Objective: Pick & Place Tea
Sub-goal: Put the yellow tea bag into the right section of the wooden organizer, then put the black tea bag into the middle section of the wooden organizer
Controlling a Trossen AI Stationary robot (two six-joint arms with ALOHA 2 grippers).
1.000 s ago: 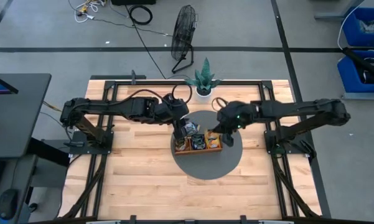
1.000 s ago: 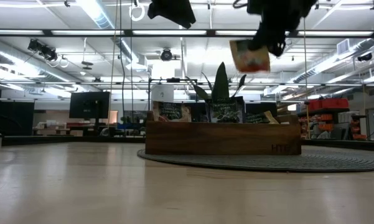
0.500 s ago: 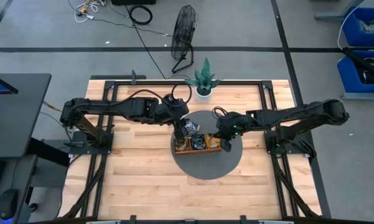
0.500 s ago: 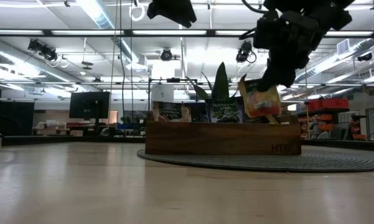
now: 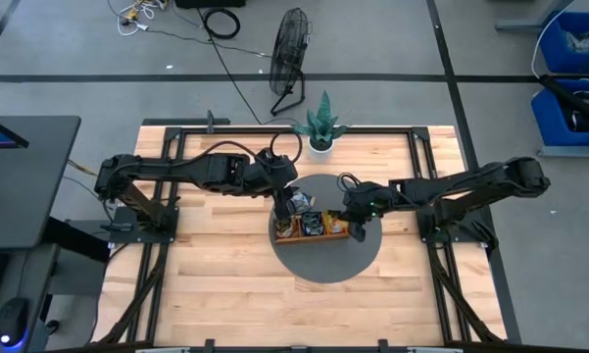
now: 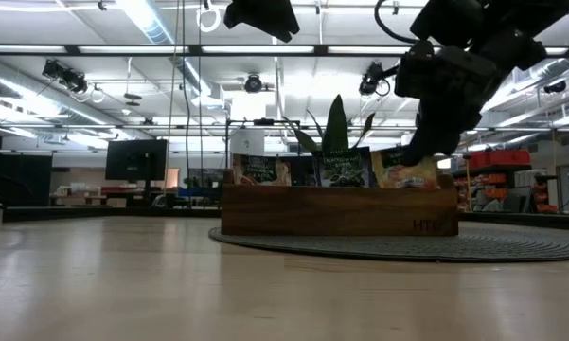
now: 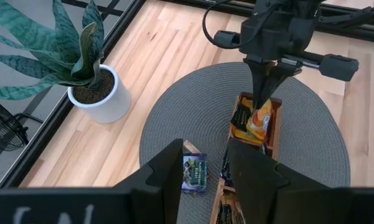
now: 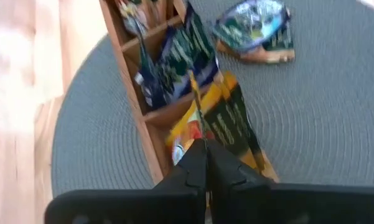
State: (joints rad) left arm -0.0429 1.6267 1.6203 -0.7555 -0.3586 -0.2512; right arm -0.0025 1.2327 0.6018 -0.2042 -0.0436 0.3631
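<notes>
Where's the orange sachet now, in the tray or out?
In. The orange sachet stands in the tray's end compartment, the right gripper shut on its top edge.

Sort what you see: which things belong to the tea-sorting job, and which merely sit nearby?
Job: orange-yellow square tea sachet gripped by the right hand; brown wooden three-compartment tray; blue sachet on the mat.
Nearby: potted green plant; round grey woven mat; black floor fan.

Tray (image 5: 314, 236) on the mat (image 5: 323, 263) (plant (image 5: 320, 125) behind it).
</notes>
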